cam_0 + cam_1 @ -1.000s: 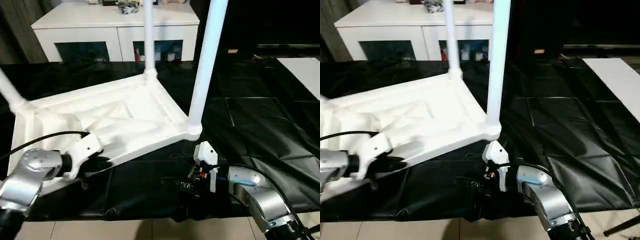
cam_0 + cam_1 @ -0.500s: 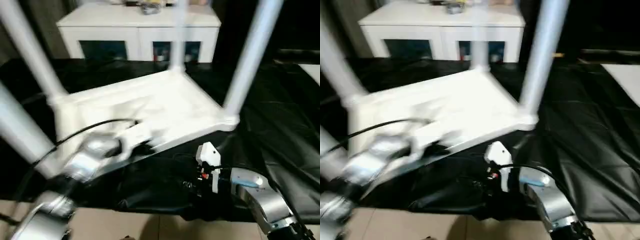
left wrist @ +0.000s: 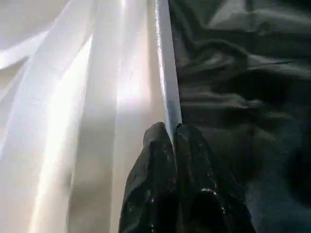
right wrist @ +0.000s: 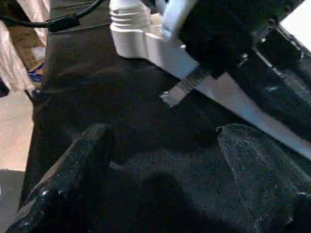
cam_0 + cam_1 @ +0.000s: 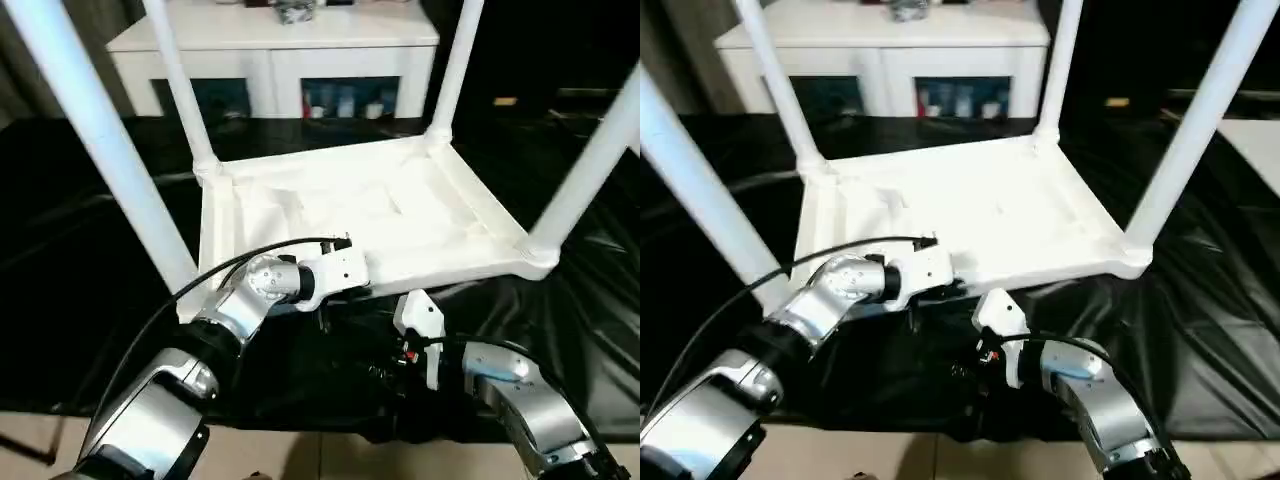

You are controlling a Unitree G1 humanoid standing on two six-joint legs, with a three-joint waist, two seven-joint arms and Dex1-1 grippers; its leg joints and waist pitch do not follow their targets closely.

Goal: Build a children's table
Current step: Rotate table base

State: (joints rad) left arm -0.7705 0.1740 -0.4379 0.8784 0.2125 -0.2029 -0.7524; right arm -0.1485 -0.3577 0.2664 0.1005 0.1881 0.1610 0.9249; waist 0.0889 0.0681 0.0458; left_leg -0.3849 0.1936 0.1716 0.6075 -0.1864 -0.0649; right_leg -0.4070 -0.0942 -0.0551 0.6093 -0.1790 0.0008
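The children's table lies upside down on a black sheet, its white ribbed tabletop (image 5: 390,215) facing up. All of its legs stand in the corner sockets; the near left leg (image 5: 100,130) and the near right leg (image 5: 590,170) rise out of frame. My left gripper (image 3: 174,130) is shut on the thin near rim of the tabletop (image 3: 165,92), roughly at the middle of that edge (image 5: 322,298). Just in front of that edge, low over the sheet, my right gripper (image 4: 165,141) stands open with nothing between its fingers (image 4: 92,145).
A white cabinet (image 5: 280,40) with glass doors stands behind the work. The crumpled black sheet (image 5: 90,240) spreads all around the table. A black cable (image 5: 230,265) runs along my left forearm. Tiled floor (image 5: 300,455) shows at the near edge.
The table has moved right; all the legs now show. My left gripper keeps its hold on the rim and the right one has stayed put.
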